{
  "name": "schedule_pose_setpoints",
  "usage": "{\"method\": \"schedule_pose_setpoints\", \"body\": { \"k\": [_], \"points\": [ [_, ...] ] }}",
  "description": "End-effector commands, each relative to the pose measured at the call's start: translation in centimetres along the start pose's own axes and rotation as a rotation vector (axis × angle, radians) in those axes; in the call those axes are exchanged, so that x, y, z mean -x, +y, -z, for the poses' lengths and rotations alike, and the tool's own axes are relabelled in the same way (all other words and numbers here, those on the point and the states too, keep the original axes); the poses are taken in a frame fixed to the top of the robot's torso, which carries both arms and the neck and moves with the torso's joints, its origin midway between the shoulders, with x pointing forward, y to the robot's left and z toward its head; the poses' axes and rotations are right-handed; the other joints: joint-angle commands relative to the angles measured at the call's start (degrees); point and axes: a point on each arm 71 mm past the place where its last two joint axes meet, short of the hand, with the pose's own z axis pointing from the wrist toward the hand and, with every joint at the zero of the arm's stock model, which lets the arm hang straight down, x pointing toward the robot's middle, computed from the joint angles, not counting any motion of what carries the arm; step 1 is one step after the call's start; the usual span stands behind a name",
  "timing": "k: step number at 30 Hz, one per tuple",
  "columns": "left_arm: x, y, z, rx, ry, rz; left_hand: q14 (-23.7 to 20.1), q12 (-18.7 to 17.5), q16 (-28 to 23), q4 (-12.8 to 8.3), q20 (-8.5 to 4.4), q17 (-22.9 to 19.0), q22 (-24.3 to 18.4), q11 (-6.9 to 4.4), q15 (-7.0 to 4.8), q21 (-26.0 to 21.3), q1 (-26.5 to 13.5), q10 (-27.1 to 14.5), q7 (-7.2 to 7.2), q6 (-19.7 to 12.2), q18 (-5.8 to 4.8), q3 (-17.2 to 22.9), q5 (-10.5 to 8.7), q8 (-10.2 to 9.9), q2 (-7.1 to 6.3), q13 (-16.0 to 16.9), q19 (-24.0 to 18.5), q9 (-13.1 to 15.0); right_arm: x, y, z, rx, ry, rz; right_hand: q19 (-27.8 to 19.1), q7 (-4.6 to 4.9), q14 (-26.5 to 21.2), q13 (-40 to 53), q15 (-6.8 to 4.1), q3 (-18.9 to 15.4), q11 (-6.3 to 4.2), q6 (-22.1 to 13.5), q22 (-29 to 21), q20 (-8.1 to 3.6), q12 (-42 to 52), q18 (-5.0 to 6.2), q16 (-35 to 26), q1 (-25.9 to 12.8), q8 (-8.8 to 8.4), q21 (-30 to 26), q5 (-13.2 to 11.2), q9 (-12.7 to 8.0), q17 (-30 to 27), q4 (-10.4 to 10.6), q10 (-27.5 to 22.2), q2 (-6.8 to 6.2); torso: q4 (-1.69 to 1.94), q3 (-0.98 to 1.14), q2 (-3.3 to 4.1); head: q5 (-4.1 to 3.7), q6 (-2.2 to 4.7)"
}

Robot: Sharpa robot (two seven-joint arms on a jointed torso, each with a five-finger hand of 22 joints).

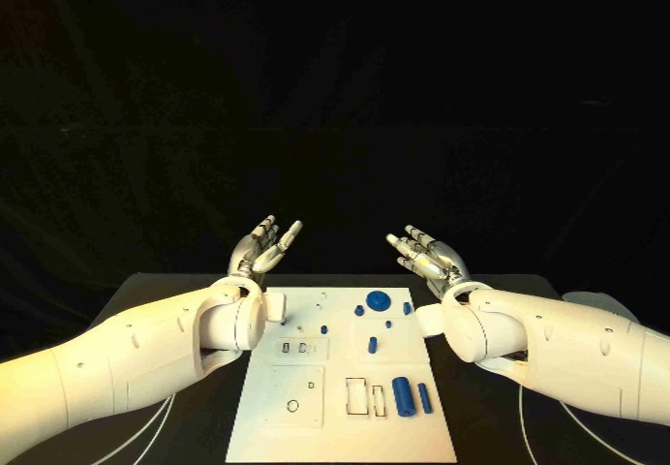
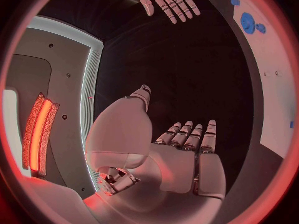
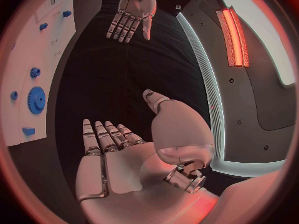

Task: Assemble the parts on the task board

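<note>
**White arms, silver hands**

Two bulky arms are seen, cased in smooth, glossy white shells with rounded segments; the left arm (image 1: 133, 363) enters from the lower left of the frame, the right arm (image 1: 559, 349) from the lower right. Small dark screw holes are dotted along the casings. Each wrist ends in a thick white cuff. The left hand (image 1: 262, 247) and right hand (image 1: 426, 254) are built of silver metal, with slim, segmented fingers (image 2: 187, 134) and broad, smooth palm plates.

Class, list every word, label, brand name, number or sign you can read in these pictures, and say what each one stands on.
None: no readable text on the task board, the blue parts, the left hand or the right hand.
Small dark outlines and marks on the task board: shapes, not letters, as far as can be told.
</note>
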Motion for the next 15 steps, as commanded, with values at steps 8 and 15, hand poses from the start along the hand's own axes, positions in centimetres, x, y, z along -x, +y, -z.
{"method": "schedule_pose_setpoints", "body": {
  "k": [8, 15],
  "points": [
    [-0.7, -0.2, -0.3, -0.009, 0.086, 0.045, 21.5, 7.7, 7.48, 0.51, 0.99, 4.3, 2.8, 3.95, 1.97, 6.14, 6.83, 16.47, 9.02, 14.58, 2.11, 1.08, 0.39, 4.72, 0.23, 1.63, 17.35, 2.94, -1.2, 0.0, -0.8, -0.047, 0.249, 0.026, 11.11, 9.58, 24.0, 1.96, 0.18, 3.04, 0.45, 17.99, 2.3, 0.77, 4.48, 2.85, 6.66, 9.69, 6.54, 5.01, 1.01, 5.2, 4.14, -6.14, 25.49, -1.08, -0.01, 0.0, 0.01, 0.0, 0.01],
    [1.3, -1.2, 1.1, -0.03, 0.083, 0.037, 42.47, 10.99, 15.04, -0.79, 0.6, 8.52, 4.36, 1.24, -1.85, 12.68, 11.81, 38.41, 7.44, 36.7, 7.81, 2.71, 0.36, 12.61, -0.16, 2.12, 35.28, 7.46, 1.1, 2.7, -0.8, 0.186, 0.174, 0.338, 17.07, 8.89, 34.83, 2.37, -1.17, 3.89, -0.67, 26.03, 2.85, 0.75, 4.73, 4.19, 8.75, 11.38, 9.15, 7.19, 0.67, 7.01, 5.38, -8.0, 37.68, -1.81, 0.05, 0.2, 2.72, -0.39, 0.47]
  ]
}}
